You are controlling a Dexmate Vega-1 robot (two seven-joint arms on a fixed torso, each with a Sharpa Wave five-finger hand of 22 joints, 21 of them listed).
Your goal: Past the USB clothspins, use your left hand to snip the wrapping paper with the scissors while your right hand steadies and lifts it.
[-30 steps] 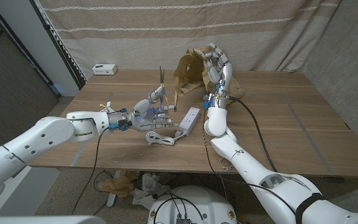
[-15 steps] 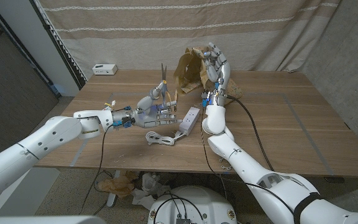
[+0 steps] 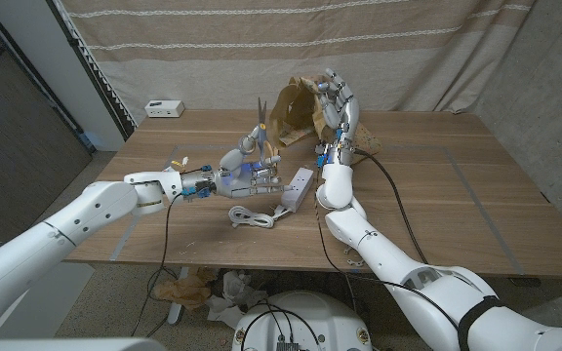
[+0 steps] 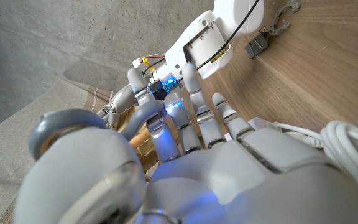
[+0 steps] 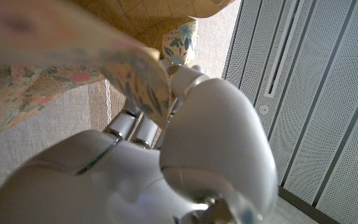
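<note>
I can read no text, brand, number or sign anywhere. A small label on my right forearm [image 4: 211, 55], seen from my left wrist, carries print too small and blurred to make out.

The brown wrapping paper [image 3: 296, 109], floral-printed on one face, hangs crumpled and raised above the far side of the table. Just beside it, the scissors [image 3: 260, 122] stand upright, blades pointing up.

The head view looks down over the table [image 3: 427, 185]; both wrist views sit close behind their own hands.
</note>
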